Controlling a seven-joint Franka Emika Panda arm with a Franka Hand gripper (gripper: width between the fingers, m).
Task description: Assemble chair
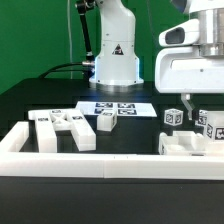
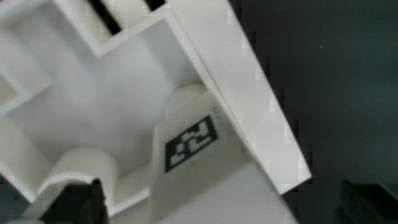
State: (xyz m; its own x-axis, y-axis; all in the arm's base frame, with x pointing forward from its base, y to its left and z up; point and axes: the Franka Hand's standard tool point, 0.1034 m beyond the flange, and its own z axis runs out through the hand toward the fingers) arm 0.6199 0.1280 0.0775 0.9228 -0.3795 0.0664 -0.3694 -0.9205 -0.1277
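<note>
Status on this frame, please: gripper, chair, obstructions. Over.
Gripper open, nothing held. Hovers over tagged chair parts at exterior view's right. Loose parts lie at its left. No obstruction seen.

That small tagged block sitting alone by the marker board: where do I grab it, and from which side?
Come straight down on the small block and pinch its two side faces. It lies flat and stands alone, so both sides look free for the fingers.
</note>
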